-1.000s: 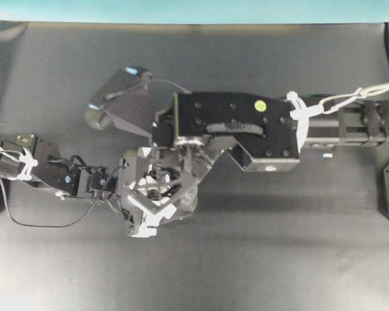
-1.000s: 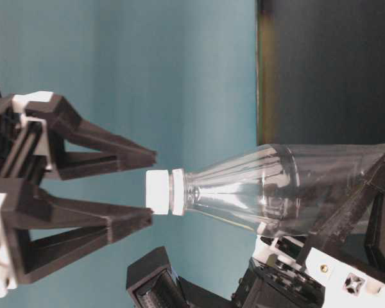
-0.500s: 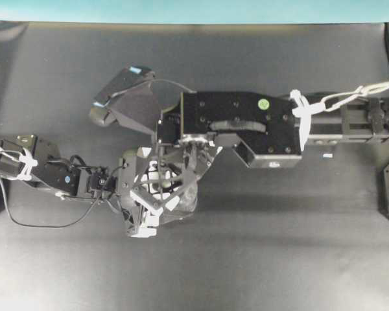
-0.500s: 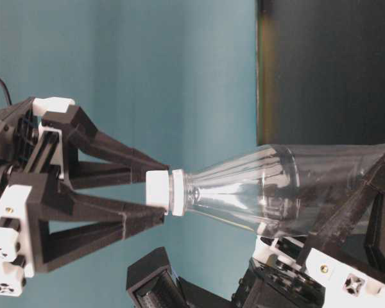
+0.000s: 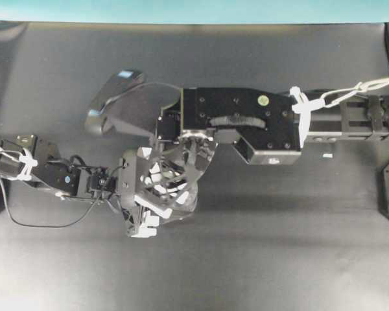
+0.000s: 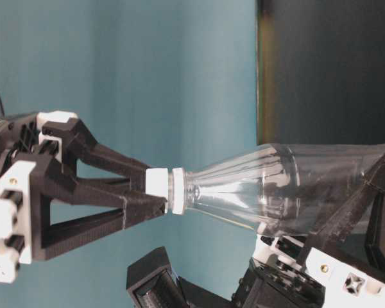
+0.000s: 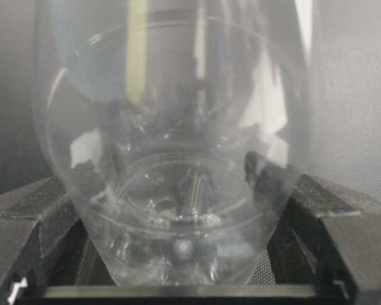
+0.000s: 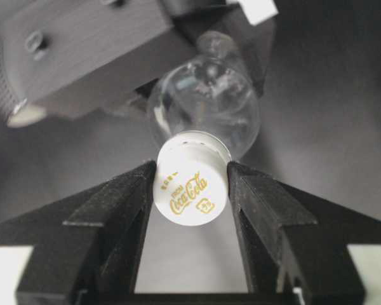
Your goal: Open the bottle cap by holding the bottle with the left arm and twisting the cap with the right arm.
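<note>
- A second ago our right hand (image 6: 155, 196) stood spread, clear of the bottle cap (image 6: 158, 190); now its fingers (image 8: 117, 206) pinch the cap's sides, so twisting can begin
- Our left hand (image 7: 178, 210) stays clamped on the bottle (image 6: 289, 186), fingers wide around its body, holding it on the bench (image 5: 279, 246), neck pointing upward
</note>
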Controlling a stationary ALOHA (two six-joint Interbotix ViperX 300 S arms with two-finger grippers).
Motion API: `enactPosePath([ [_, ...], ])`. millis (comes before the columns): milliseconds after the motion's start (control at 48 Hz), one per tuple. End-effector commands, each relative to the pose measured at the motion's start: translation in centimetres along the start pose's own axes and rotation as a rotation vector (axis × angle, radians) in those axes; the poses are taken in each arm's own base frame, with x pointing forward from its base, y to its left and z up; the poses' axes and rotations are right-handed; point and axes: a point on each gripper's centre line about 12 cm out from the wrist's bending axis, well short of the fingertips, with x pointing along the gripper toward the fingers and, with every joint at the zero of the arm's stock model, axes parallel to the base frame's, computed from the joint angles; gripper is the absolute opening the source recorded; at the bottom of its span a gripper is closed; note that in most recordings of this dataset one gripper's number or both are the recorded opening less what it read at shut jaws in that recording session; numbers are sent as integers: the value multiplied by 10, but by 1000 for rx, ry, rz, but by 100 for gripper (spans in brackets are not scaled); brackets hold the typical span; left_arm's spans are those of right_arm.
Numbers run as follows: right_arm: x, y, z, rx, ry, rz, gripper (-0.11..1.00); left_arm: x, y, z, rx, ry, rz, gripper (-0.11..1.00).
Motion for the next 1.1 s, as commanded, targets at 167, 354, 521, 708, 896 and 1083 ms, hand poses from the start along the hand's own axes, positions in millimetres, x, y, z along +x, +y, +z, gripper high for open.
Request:
enactPosePath([
  [167, -5, 11, -6, -344, 20, 37, 37, 0, -2, 4, 1, -12, -7, 81],
  [354, -5, 13, -10, -674, 32, 39, 37, 1, -2, 5, 3, -15, -7, 81],
  [521, -4, 14, -12, -896, 31, 42, 37, 0, -2, 4, 3, -14, -7, 81],
  [708, 0, 16, -15, -1070, 35, -57, 37, 0, -2, 4, 3, -14, -7, 81],
  [896, 3, 18, -20, -1087, 23, -89, 37, 1, -2, 5, 1, -15, -7, 81],
  [1083, 2, 17, -23, -1084, 27, -80, 37, 1, -2, 5, 1, -15, -7, 81],
])
